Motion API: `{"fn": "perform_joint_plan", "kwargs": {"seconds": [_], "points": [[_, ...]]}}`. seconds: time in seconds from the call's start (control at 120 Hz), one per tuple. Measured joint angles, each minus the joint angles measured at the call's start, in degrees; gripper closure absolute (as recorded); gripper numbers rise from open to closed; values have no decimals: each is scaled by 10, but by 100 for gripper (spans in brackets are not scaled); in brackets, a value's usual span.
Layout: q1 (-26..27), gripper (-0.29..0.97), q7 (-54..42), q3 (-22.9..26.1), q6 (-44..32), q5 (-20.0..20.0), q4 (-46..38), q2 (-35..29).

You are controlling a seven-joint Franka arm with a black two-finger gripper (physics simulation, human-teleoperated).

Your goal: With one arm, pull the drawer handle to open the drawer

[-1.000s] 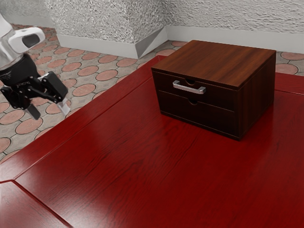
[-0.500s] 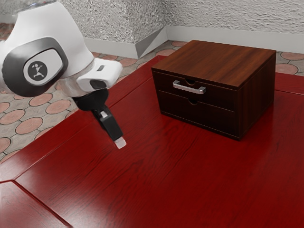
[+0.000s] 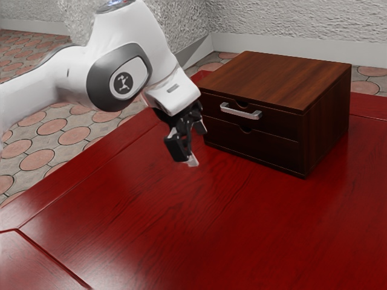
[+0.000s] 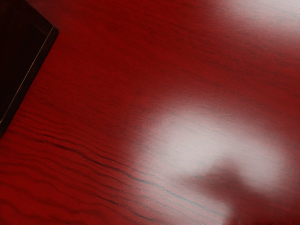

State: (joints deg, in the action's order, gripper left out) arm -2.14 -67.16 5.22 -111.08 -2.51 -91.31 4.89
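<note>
Claw (image 3: 185,150) hanging over the table (image 3: 181,229), just at the exterior view's left of the cabinet (image 3: 272,78), released or clenched I cannot tell, I am judging it needs raising and squaring to the shut upper drawer's (image 3: 275,122) handle (image 3: 240,112).

I see open table (image 3: 181,229) in front of the cabinet (image 3: 275,78). My gripper (image 3: 186,154), near its front corner, has a free path to the handle (image 3: 240,112). Nothing blocks the way.
</note>
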Motion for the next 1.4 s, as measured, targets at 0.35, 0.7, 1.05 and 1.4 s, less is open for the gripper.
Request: {"fn": "perform_joint_plan", "kwargs": {"seconds": [0.35,0.7,1.05,1.4], "points": [[-8,0,-143,-2,-112,34,58,70],[-16,0,-223,-1,-138,39,77,109],[-16,0,-263,0,-149,34,115,145],[-27,0,-281,0,-148,34,116,151]]}}
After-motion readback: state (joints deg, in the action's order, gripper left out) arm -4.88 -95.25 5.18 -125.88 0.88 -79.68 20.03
